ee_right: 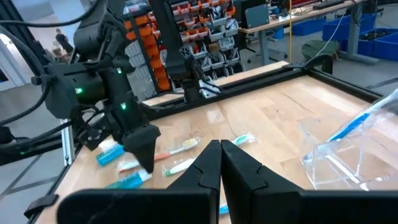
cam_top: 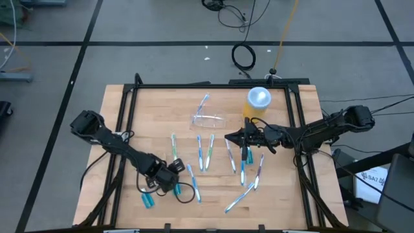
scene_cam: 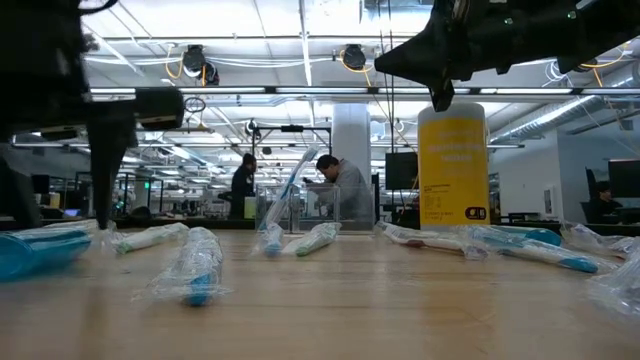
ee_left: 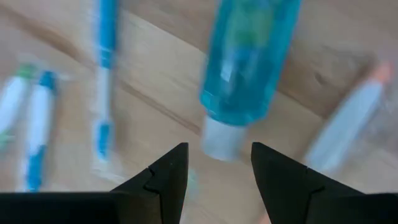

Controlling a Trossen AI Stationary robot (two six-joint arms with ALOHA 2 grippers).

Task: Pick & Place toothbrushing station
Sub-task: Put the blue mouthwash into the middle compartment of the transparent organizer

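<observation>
- The tabletop carries everything; our right hand hovers above its middle with fingers pressed together on nothing, and our left hand hangs low near the front edge with fingers parted, empty.
- A yellow jar stands behind the right hand, close by its arm; we judge a careless swing could knock it.
- The toothbrushing station sits just ahead of the right hand and a little to the back, apart from it, with one toothbrush leaning inside.
- We judge this clear holder light, stiff, slippery and easily tipped; taking one thin wall at the rim, away from the leaning brush, looks safest.
- A blue bottle lies directly under the left hand, lengthwise, its white cap towards the fingers.
- Wrapped toothbrushes lie scattered between and around both hands; none blocks the right hand's path to the station.
</observation>
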